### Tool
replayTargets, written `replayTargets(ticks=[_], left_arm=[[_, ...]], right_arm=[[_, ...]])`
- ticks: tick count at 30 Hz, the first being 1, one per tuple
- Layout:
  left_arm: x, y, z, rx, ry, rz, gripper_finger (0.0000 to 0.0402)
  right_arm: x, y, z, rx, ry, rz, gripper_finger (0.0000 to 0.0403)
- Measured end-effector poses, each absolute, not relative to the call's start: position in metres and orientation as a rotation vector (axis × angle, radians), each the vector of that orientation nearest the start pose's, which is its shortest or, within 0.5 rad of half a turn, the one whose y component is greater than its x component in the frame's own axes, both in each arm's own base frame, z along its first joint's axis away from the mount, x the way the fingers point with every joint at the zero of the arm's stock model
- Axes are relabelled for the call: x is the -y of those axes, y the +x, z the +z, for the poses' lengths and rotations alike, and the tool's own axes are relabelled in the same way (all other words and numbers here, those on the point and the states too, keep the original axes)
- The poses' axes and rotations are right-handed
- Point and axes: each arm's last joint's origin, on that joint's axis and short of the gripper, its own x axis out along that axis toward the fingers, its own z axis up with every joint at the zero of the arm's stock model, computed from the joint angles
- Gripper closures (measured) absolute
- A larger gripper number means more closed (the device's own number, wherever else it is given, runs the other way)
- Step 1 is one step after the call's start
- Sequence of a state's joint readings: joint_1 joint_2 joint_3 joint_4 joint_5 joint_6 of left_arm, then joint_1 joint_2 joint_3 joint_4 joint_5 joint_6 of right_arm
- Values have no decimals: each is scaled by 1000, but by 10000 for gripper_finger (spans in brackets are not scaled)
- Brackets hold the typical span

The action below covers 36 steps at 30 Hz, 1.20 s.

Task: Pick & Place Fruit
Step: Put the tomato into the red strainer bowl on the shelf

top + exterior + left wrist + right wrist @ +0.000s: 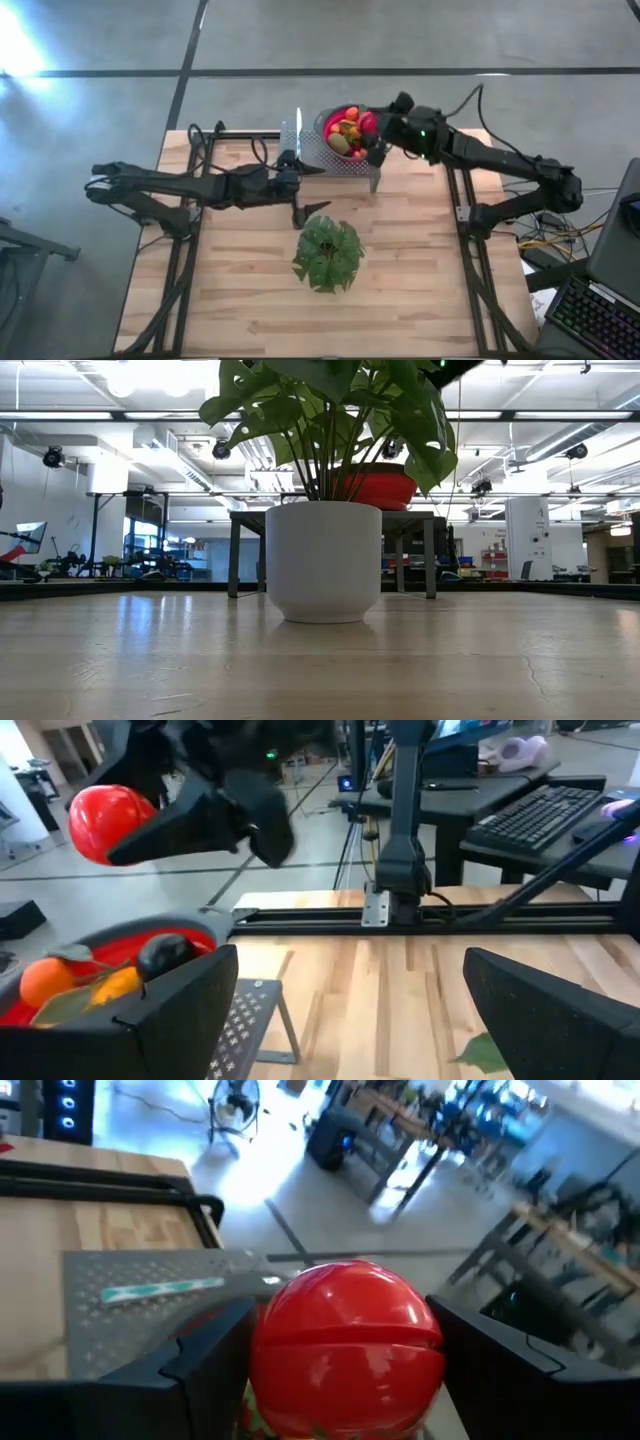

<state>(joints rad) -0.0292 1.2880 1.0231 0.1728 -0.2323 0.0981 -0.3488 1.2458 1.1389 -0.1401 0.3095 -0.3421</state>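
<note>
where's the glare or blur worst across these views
High view: bright glare on the floor at top left. Low view: ceiling light strips reflect off the wooden tabletop. Right wrist view: the shiny red round toy fruit is sharp with highlights, the room behind blurred.

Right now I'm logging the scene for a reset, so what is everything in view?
red fruit: one, red, held between the right gripper's fingers above the bowl
other fruit: several, orange, yellow, dark, piled in the bowl
bowl: one, red, on the perforated stand
perforated stand: one, grey metal, table's far edge
plant: one, green, white pot, mid-table
table: one, light wood
left gripper: open, beside the stand
right gripper: over the bowl
</note>
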Motion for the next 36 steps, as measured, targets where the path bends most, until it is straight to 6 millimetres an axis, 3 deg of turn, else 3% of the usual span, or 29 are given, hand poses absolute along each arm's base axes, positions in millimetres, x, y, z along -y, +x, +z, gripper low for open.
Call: replayTargets(ticks=[8, 16, 27, 36], left_arm=[[3, 287, 320, -117, 110, 192, 9], [11, 281, 302, -153, 90, 159, 10], [28, 256, 303, -85, 120, 97, 10], [30, 241, 299, -62, 124, 79, 9]], right_arm=[[133, 259, 352, -413, -210, -563, 142], [154, 284, 359, -622, -111, -536, 125], [175, 314, 350, -840, -3, -529, 148], [181, 321, 333, -916, 39, -528, 109]])
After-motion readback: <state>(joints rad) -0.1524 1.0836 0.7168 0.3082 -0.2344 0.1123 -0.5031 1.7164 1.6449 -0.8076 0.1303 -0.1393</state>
